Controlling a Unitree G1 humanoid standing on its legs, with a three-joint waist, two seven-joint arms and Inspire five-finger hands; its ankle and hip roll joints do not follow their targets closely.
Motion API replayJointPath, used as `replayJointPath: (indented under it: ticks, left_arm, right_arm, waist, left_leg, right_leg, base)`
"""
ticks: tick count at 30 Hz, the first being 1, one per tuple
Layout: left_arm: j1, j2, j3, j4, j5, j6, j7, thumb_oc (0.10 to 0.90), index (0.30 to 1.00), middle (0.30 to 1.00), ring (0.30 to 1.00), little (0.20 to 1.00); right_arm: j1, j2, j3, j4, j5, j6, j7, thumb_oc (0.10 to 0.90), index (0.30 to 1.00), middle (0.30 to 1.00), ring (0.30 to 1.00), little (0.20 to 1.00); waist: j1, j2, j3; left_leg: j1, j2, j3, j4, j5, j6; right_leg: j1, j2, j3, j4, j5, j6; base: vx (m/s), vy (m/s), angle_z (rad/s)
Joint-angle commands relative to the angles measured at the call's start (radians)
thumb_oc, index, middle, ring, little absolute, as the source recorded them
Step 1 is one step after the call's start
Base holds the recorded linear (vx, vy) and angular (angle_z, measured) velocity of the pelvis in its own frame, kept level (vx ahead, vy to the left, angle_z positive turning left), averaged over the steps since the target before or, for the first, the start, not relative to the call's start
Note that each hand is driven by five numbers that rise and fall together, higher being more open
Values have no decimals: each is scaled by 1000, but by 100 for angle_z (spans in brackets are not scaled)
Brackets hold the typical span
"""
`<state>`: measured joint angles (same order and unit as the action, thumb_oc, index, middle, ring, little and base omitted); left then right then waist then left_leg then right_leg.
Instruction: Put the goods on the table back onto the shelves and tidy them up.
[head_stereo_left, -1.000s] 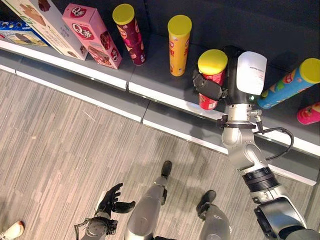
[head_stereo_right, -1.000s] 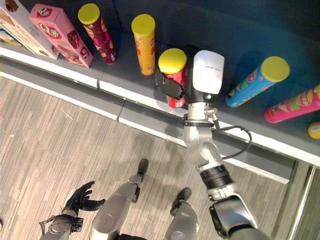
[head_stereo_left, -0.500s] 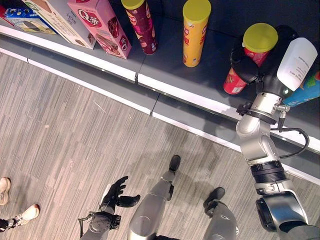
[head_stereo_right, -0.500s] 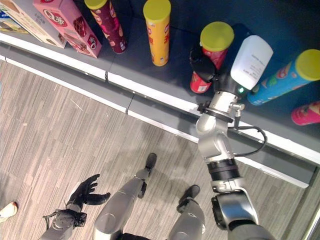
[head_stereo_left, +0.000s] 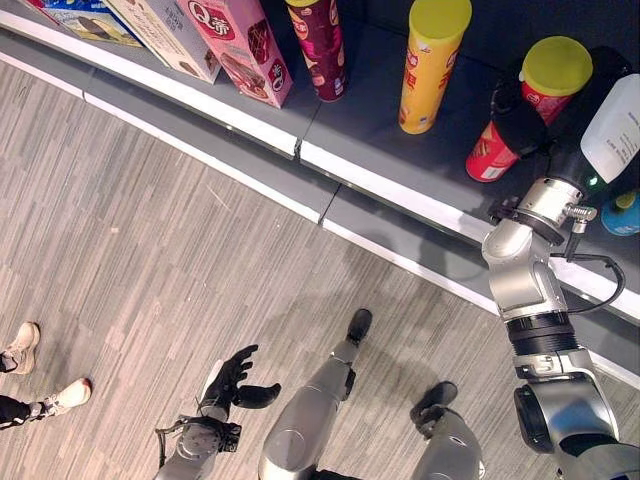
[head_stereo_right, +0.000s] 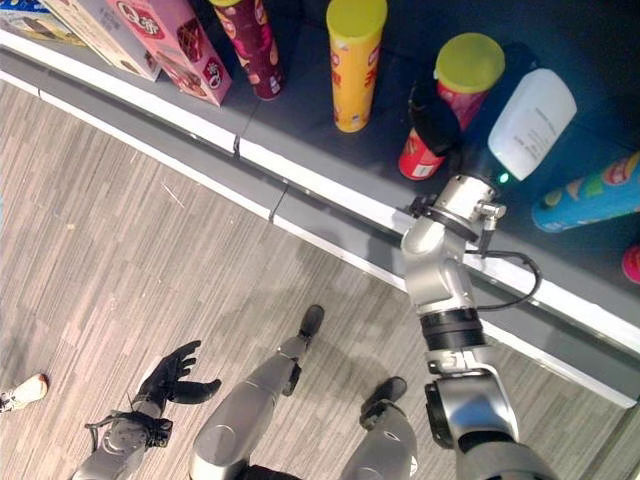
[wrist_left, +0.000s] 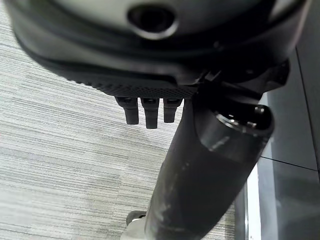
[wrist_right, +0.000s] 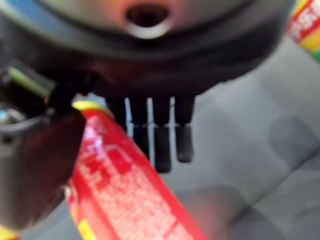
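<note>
A red can with a yellow lid (head_stereo_left: 488, 160) stands tilted on the dark shelf (head_stereo_left: 400, 192), to the right of a yellow can (head_stereo_left: 428, 70). My right hand (head_stereo_left: 560, 135) reaches over the shelf's white front edge, its thumb (head_stereo_right: 434, 118) lying across the can's side. In the right wrist view the red can (wrist_right: 120, 195) lies between the thumb (wrist_right: 35, 165) and the fingers (wrist_right: 161, 137). My left hand (head_stereo_left: 235, 378) hangs low over the wooden floor, open, with nothing in it; its fingers (wrist_left: 145, 112) are relaxed.
On the same shelf, from the left, stand a beige box (head_stereo_left: 165, 35), a pink box (head_stereo_left: 240, 45) and a maroon can (head_stereo_left: 320, 50). A blue can (head_stereo_right: 590, 195) lies to the right of my hand. A person's shoes (head_stereo_left: 20, 345) stand on the floor at left.
The camera has shifted, so the shelf sits further right and higher. My right hand has carried the red can deeper onto the shelf and away from the yellow can. The left hand stays idle.
</note>
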<state>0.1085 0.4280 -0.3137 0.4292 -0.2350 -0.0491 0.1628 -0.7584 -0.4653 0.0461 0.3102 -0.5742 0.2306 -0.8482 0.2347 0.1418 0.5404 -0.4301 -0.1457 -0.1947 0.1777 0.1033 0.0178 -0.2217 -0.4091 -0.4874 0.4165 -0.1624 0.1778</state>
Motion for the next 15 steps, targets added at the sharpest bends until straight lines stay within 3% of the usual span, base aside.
replayJointPath:
  ticks: [1,15]
  left_arm:
    - [29,78,-28,-41,-16,-41,9,800,900,900,900,900]
    - [22,84,-36,-49,-17,-40,3,800,900,900,900,900]
  right_arm:
    - [-130,-133,-31,-53,-26,-34,-87,400,300,300,300,300]
    - [-125,-148,-35,-30,-10,-29,-93,400,300,300,300,300]
  waist:
    - [24,53,-22]
    - [5,57,-21]
  left_leg:
    - [49,28,-10,45,-135,-23]
    - [43,25,-10,48,-133,-26]
  right_leg:
    - [-43,-123,43,30,183,70]
    - [-52,-127,45,38,182,68]
  base:
    - [12,-2,7]
    - [0,0,1]
